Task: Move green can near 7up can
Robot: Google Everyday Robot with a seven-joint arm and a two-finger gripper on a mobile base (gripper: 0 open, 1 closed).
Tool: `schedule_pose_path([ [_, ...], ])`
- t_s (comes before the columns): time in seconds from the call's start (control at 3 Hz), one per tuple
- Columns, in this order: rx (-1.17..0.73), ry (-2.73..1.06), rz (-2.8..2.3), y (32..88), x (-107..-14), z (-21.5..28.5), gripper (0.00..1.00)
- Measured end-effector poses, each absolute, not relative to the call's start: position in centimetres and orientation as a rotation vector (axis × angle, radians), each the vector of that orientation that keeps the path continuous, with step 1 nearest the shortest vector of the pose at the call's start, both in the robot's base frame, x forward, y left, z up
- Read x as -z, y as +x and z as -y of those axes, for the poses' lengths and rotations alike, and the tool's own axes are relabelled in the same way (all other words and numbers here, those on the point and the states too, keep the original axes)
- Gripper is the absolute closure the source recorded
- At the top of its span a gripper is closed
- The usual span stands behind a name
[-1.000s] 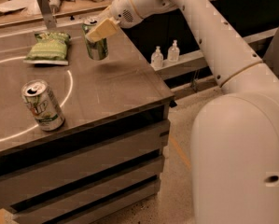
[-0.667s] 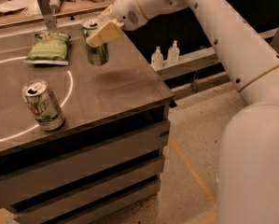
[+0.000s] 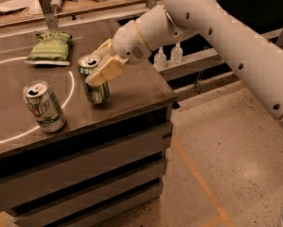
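Pinching the green can [image 3: 96,91] upright in my claw [image 3: 98,68], I'd seat it flat on the desk [image 3: 137,88] beside the 7up can [image 3: 43,106] before letting go.

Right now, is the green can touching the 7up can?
No. The gripper holds the green can near its top, apart from the 7up can, bare table between them.

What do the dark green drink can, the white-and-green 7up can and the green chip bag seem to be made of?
Dark green drink can: probably thin painted metal, given its silver rimmed top. White-and-green 7up can: likely the same, glossy print, silver top. Green chip bag: seemingly crinkled plastic film. The end effector is closed on the dark green drink can's upper part.
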State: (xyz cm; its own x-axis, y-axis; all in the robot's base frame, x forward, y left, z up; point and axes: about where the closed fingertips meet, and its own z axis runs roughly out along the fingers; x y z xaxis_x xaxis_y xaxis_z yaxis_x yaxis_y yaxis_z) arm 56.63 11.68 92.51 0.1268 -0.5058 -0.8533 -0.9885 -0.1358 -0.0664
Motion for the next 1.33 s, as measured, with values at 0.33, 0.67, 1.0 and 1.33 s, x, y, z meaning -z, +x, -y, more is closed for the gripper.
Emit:
schedule_pose_path([
  [0.33,-0.949,-1.790,-1.426,53.7,-90.5,-12.3,1.00],
  [0.67,-0.954,-1.828,-1.388,51.8,-90.1,-12.8,1.00],
  [1.0,-0.940,-1.850,-1.364,50.7,-90.2,-13.2,0.82],
  [1.33,-0.919,-1.851,-1.337,50.3,-90.9,-13.7,0.51],
])
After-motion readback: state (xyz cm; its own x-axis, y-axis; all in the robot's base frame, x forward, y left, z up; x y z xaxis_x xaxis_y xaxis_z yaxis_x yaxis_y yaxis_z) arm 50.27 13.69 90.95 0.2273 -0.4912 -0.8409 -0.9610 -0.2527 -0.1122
